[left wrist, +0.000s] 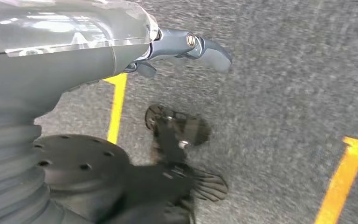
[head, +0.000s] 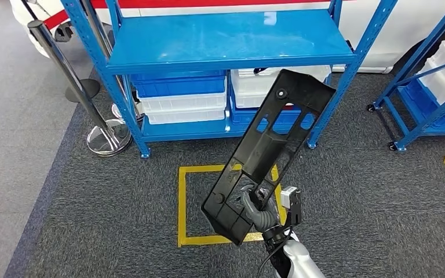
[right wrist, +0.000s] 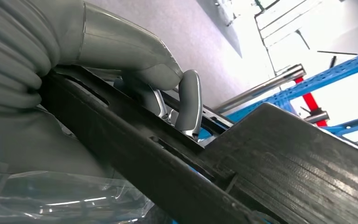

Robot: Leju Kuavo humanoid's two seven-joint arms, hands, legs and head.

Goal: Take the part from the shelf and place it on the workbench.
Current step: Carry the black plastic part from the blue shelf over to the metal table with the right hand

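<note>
Right hand (head: 257, 209) grasping the long flat black plastic part with cut-out slots (head: 269, 152) near its lower end, the part off the blue metal shelf (head: 226, 40) and raised slanting above the floor; best to keep the grip firm and carry slowly, since the long free end probably wants to swing and could knock a shelf post on turning toward the workbench. Left hand (left wrist: 186, 46) hanging over dark grey carpet (head: 353, 191), holding nothing, fingers seeming loosely apart; yellow tape square (head: 183, 202) on the floor, chrome barrier post (head: 72, 78) at the side.

we stand in a workshop or warehouse: blue steel shelving racks (head: 226, 40) hold blue and white plastic bins (head: 182, 95), yellow floor tape (head: 181, 202) marks grey carpet.
</note>
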